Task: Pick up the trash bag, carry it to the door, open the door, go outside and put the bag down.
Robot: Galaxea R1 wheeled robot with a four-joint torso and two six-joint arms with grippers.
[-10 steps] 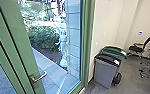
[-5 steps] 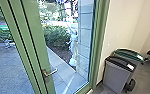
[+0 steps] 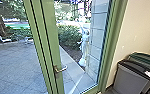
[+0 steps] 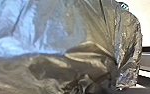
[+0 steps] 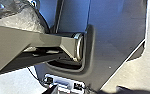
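The trash bag point(image 4: 58, 30) is being seen close to the camera in the left wrist view, its shiny plastic being creased into folds; whether either claw is being clenched on it or left released cannot be told. In the head view, a green-framed door point(image 3: 49, 37) with a metal handle point(image 3: 60, 69) is being faced, with paving point(image 3: 18, 65) and a pale statue point(image 3: 85, 46) being seen outside, while a dark-lidded bin point(image 3: 128, 81) is being kept near the cream wall point(image 3: 138, 30).

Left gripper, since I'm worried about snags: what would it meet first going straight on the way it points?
Probably the trash bag, whose shiny, crinkled film spreads across much of the left wrist view; depth and contact are unclear.
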